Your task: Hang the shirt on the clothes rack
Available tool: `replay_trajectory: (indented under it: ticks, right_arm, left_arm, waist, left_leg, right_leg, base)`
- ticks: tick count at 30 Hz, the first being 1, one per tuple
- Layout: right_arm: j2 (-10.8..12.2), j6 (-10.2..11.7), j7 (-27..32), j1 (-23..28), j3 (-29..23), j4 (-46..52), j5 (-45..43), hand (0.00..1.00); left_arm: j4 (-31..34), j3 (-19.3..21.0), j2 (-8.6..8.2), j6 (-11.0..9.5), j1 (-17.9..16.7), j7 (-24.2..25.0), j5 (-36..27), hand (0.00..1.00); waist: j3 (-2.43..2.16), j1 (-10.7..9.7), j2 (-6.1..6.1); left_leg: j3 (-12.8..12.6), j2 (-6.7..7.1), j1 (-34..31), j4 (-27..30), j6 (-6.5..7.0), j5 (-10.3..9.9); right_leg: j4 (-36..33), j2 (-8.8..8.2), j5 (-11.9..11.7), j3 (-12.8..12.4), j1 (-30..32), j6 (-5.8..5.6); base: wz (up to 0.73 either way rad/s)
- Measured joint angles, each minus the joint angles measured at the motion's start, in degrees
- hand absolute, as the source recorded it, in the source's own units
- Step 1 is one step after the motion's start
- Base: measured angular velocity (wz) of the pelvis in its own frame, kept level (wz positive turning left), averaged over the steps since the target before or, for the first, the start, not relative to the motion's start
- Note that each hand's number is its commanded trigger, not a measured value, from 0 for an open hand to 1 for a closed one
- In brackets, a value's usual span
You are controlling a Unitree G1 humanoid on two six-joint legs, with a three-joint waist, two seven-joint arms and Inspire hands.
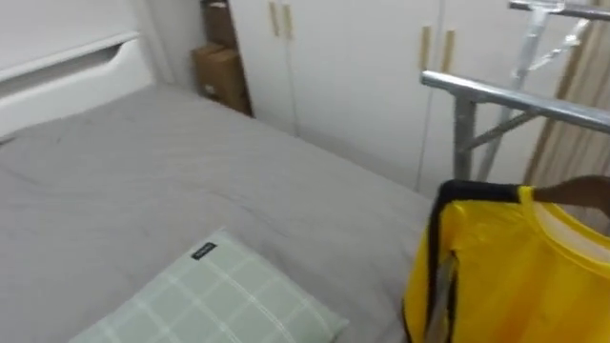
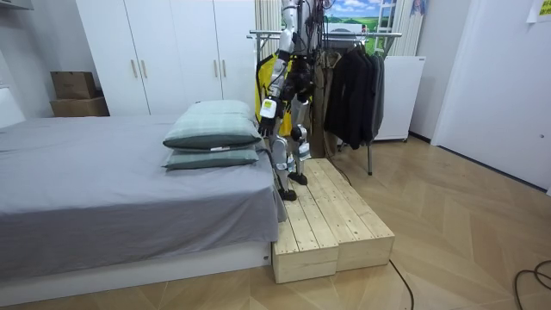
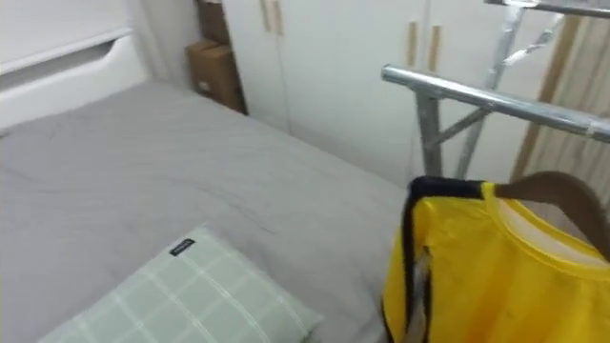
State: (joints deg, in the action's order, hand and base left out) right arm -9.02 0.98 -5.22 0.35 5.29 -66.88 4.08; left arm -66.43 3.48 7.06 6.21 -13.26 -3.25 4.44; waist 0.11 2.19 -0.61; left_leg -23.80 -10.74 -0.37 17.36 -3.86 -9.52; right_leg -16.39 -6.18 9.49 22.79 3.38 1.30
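Room view: left hand (image 2: 267, 114) hangs beside the yellow shirt (image 2: 263, 79).

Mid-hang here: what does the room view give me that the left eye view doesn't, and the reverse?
Room view: the wooden platform the robot stands on, beside the bed, and dark clothes hanging on the rack. Left eye view: the wooden hanger inside the collar of the yellow shirt, below the rack's bar. Both: that shirt, the bed, the checked pillow, the white wardrobe.

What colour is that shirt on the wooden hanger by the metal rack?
The shirt is bright yellow with a black edge stripe; clearest in the right eye view.
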Motion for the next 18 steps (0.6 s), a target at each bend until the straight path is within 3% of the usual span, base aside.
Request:
replay_trajectory:
  ticks: [2,4,6,10,11,13,14,16,18]
  right_arm:
    - [0.1,-0.6,-0.5,0.0,0.1,0.0,-0.2,0.00]
    - [0.1,-1.1,-1.0,0.3,0.2,-0.4,-0.1,0.00]
    - [0.2,-1.2,-1.2,0.4,-0.5,-2.1,-0.1,0.00]
    - [0.1,-1.8,-0.3,0.8,-2.2,-2.2,0.1,0.00]
    - [0.1,-1.8,0.2,0.6,-2.2,-2.1,0.1,0.00]
    - [0.1,-1.9,0.8,0.7,-2.2,-2.1,-0.2,0.00]
    - [0.2,-2.2,0.8,1.0,-2.8,-2.2,-1.2,0.00]
    - [0.6,-2.3,0.9,1.0,-3.6,-2.6,-2.5,0.00]
    - [0.7,-2.3,1.4,1.7,-4.5,-2.6,-2.4,0.00]
  left_arm:
    - [-0.2,0.0,0.00,0.5,-1.1,0.5,0.1,0.00]
    - [-0.2,0.0,0.05,1.0,-1.7,1.0,0.0,0.00]
    - [-0.3,-0.1,0.02,1.0,-1.9,2.3,0.1,0.00]
    - [-0.2,0.3,0.00,1.3,-2.0,4.2,0.1,0.00]
    - [-0.1,0.3,0.05,1.3,-1.7,4.4,0.0,0.00]
    - [-0.3,0.3,0.05,1.3,-0.5,4.4,-0.2,0.00]
    - [-0.8,0.9,0.30,1.2,0.3,4.3,-0.2,0.00]
    - [-1.2,1.1,0.92,0.3,1.8,3.8,-0.6,0.00]
    - [-0.7,1.4,1.19,-0.3,3.6,3.4,-0.9,0.00]
  waist:
    - [0.25,0.3,0.40]
    - [0.06,1.0,0.72]
    - [0.06,1.2,0.98]
    - [0.17,1.4,0.61]
    - [0.22,1.4,0.54]
    - [0.36,1.1,0.11]
    - [0.50,0.7,-0.17]
    - [0.58,-0.2,-0.18]
    - [0.57,-1.2,-0.34]
  left_leg:
    - [0.4,0.42,0.0,-0.1,0.33,-1.0]
    - [1.4,1.09,0.2,0.2,0.76,-1.6]
    - [4.3,2.78,0.2,0.6,1.73,-2.5]
    - [5.9,4.97,0.2,2.0,3.68,-4.3]
    - [7.0,6.31,0.0,1.8,4.34,-4.7]
    - [9.3,7.99,-0.1,1.9,5.38,-5.1]
    - [11.7,9.33,-0.2,1.8,6.12,-5.0]
    - [15.2,10.94,-0.2,1.7,7.03,-4.9]
    - [21.5,12.36,0.2,1.5,7.91,-4.5]
  right_leg:
    - [-0.2,-1.05,0.5,2.0,-1.5,-0.90]
    - [-0.3,-1.95,0.7,3.7,-2.9,-2.19]
    - [-0.1,-3.61,0.7,7.1,-5.7,-3.25]
    - [-1.0,-6.26,1.3,10.8,-9.0,-6.09]
    - [-2.3,-7.75,1.6,11.8,-9.1,-6.98]
    - [-6.1,-10.08,1.6,13.0,-9.1,-7.23]
    - [-9.2,-11.69,1.4,13.2,-9.2,-6.96]
    - [-11.9,-12.74,0.8,10.8,-9.3,-6.00]
    - [-15.4,-12.00,-0.7,3.0,-8.2,-3.98]
  base:
    - [0.58]
    - [0.59]
    - [0.74]
    - [0.66]
    - [0.59]
    - [0.77]
    - [1.08]
    - [1.10]
    - [1.16]
